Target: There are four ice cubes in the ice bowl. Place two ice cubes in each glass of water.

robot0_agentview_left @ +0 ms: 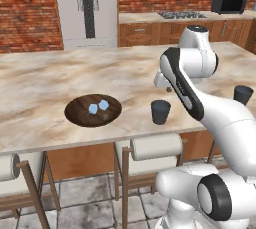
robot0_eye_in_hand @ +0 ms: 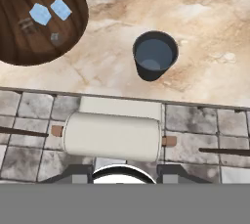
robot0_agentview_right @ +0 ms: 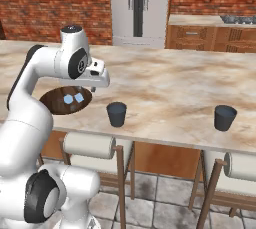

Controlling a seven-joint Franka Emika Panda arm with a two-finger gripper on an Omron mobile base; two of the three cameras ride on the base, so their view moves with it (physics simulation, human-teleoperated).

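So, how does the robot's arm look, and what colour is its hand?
The arm is made of smooth, glossy white rounded segments with black bands and black round caps at the joints. No cables are visible. The hand is a blocky white piece; its fingers are too hidden to describe.

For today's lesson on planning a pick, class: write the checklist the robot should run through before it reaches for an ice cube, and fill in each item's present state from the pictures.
1. Cubes waiting in the ice bowl: ok; two ice cubes lie side by side in it. Fainter marks beside them: cannot tell.
2. Near glass upright on the counter, with water in it: ok.
3. Far glass upright: ok; its contents: cannot tell.
4. Gripper free of load: ok, nothing between the fingertips.
5. Gripper over the bowl: not ok; it hangs above the counter edge and a stool.
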